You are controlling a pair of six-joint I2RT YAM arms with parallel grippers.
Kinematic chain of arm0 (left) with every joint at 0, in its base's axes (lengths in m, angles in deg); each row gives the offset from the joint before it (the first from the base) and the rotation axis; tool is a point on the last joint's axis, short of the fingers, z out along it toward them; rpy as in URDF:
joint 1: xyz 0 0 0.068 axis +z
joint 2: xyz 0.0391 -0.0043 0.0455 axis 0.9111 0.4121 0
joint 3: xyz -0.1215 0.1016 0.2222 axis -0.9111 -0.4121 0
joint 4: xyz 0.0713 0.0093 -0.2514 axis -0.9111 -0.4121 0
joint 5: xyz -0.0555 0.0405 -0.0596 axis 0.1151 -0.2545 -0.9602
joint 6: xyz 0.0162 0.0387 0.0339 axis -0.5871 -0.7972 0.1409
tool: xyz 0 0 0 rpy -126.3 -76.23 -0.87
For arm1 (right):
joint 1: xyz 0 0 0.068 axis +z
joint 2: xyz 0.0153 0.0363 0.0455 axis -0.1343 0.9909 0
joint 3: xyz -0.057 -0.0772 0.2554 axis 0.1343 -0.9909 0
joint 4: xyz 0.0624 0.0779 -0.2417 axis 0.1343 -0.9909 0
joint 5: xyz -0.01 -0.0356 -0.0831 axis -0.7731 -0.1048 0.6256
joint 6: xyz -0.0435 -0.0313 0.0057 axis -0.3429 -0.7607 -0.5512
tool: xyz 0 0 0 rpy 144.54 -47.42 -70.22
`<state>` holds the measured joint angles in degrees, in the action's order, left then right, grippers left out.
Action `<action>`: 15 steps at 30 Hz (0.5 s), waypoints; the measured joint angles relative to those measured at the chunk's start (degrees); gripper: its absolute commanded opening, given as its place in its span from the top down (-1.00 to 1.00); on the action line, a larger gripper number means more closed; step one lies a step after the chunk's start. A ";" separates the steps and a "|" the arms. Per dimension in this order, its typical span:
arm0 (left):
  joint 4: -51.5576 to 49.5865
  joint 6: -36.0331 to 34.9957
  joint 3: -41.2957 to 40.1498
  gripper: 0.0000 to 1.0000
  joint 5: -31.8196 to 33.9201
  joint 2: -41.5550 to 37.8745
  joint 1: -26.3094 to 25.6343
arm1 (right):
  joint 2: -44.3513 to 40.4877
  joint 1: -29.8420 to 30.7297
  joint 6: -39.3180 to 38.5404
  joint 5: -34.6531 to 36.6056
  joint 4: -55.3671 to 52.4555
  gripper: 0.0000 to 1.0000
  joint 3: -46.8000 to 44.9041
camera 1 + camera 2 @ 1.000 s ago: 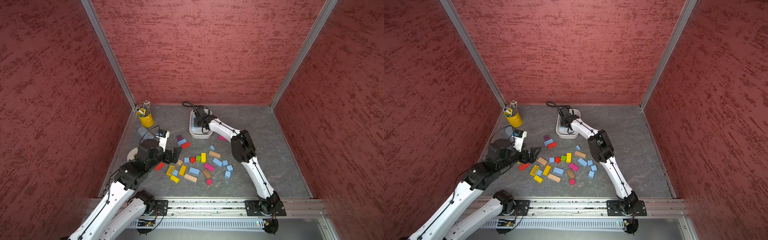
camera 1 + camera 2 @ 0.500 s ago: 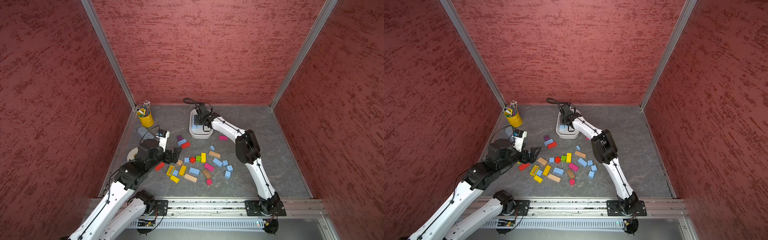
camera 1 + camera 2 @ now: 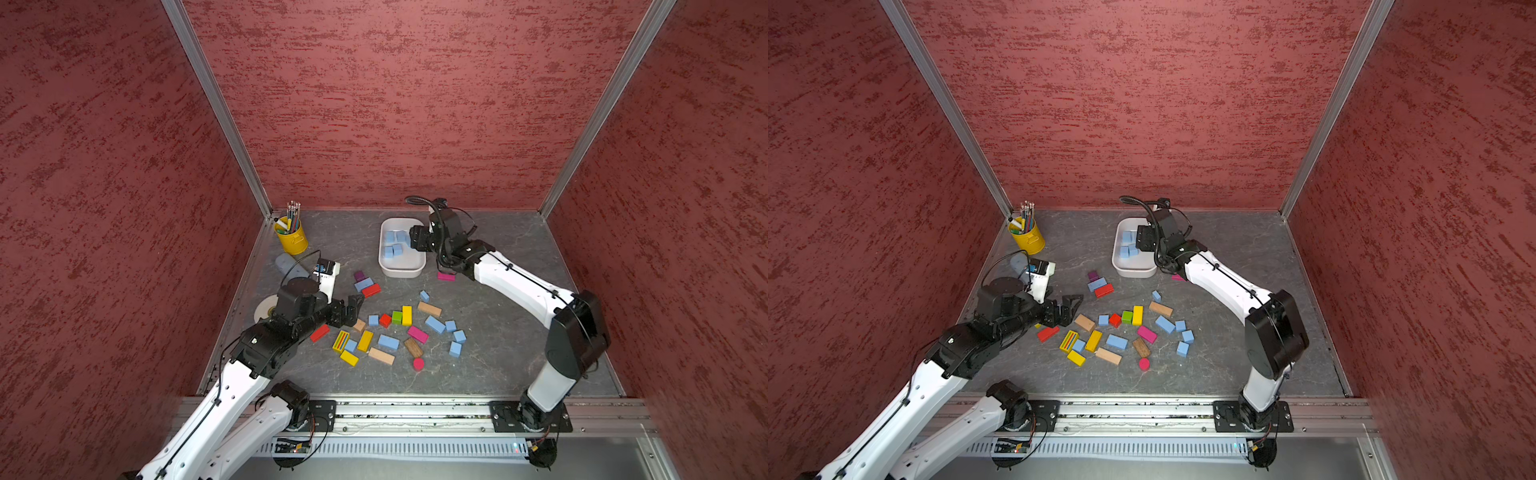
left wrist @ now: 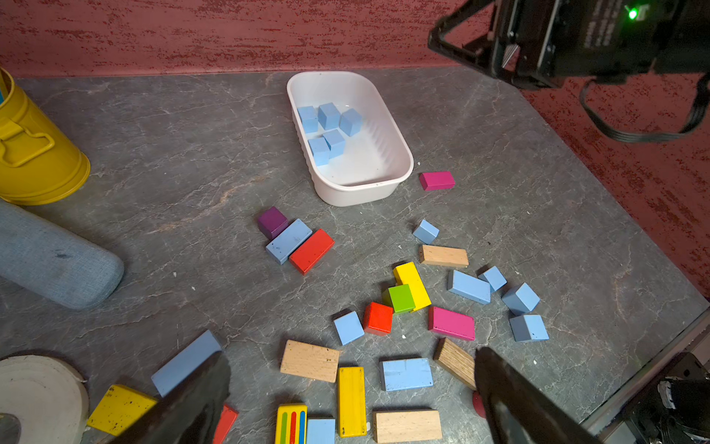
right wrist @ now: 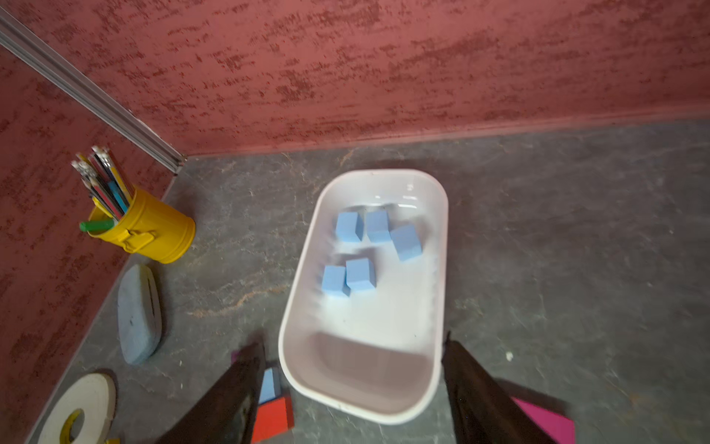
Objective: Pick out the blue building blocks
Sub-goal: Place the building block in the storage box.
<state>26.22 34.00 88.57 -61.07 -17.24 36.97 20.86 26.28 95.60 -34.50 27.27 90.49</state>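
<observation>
Several blue building blocks [image 3: 395, 243] [image 3: 1128, 245] [image 4: 328, 130] [image 5: 361, 273] lie in the white tray [image 3: 401, 272] [image 3: 1133, 272] [image 4: 361, 192] [image 5: 361, 407]. More blue blocks lie loose among the mixed pile, such as a long one [image 3: 435, 324] [image 4: 468, 286], a flat one [image 3: 388, 341] [image 4: 406, 373] and one beside a red block [image 3: 365, 284] [image 4: 289, 240]. My right gripper [image 3: 415, 241] [image 3: 1144, 239] [image 5: 353, 346] hangs open and empty over the tray's right side. My left gripper [image 3: 351, 309] [image 3: 1069, 309] [image 4: 351, 357] is open and empty, high over the pile's left edge.
A yellow pencil cup [image 3: 291, 239] stands in the back left corner. A grey case [image 4: 53, 257] and a tape roll [image 4: 38, 396] lie along the left wall. Red, yellow, green, pink and wooden blocks mix with the blue ones. A pink block [image 4: 437, 180] lies right of the tray.
My right gripper opened wider and drew back to the right, off the middle of the tray. The left arm has not moved.
</observation>
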 measured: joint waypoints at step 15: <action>0.74 0.00 -0.20 -0.99 -1.25 0.28 -0.07 | -24.26 0.00 3.50 -0.22 -2.43 -0.71 -25.31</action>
<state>26.96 34.00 88.38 -62.32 -16.96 36.91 -3.41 26.28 99.10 -34.72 24.85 65.18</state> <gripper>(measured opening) 0.996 0.848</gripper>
